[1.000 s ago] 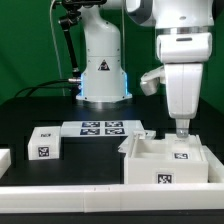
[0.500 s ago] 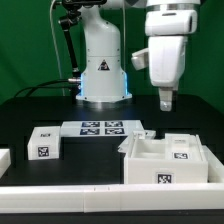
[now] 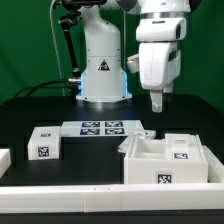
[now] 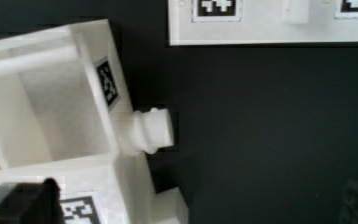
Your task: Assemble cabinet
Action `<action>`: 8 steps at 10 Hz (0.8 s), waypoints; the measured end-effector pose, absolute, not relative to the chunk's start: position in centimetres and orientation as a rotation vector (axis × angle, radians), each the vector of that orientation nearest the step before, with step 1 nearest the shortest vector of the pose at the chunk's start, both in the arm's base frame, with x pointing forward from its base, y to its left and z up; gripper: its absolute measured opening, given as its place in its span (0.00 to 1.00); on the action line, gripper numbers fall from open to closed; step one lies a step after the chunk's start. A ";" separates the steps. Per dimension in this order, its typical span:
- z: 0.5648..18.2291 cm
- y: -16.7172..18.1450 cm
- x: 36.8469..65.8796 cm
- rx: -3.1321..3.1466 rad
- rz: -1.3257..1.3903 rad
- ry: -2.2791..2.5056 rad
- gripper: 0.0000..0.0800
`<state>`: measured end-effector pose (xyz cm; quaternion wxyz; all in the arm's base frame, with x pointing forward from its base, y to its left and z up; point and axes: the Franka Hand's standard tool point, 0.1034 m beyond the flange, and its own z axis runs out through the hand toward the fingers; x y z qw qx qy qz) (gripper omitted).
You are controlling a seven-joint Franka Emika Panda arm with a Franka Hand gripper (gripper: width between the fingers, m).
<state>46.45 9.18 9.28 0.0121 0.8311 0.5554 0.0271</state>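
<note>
Your gripper (image 3: pixel 157 104) has lifted clear of the cabinet (image 3: pixel 165 158); fingers wide, holding nothing; that placement looks finished.

Exterior view: even bright overhead light, black table (image 3: pixel 30 110) stays matte and dark, no glare. White cabinet (image 3: pixel 165 160) close to blown out, edges still readable, soft shadow inside its compartments. Blue glow at the robot base (image 3: pixel 103 70) behind the cabinet. Low res, slight softness overall. Wrist view: cabinet (image 4: pixel 51 110) up close is soft and blurry, and the marker board (image 4: pixel 274 20) tags beyond the cabinet are soft too.
</note>
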 end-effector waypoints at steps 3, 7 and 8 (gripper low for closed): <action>7.5 8.3 43.4 2.608 0.050 1.735 1.00; 5.0 7.3 41.6 2.626 0.061 1.739 1.00; 4.4 7.0 41.4 2.634 0.061 1.736 1.00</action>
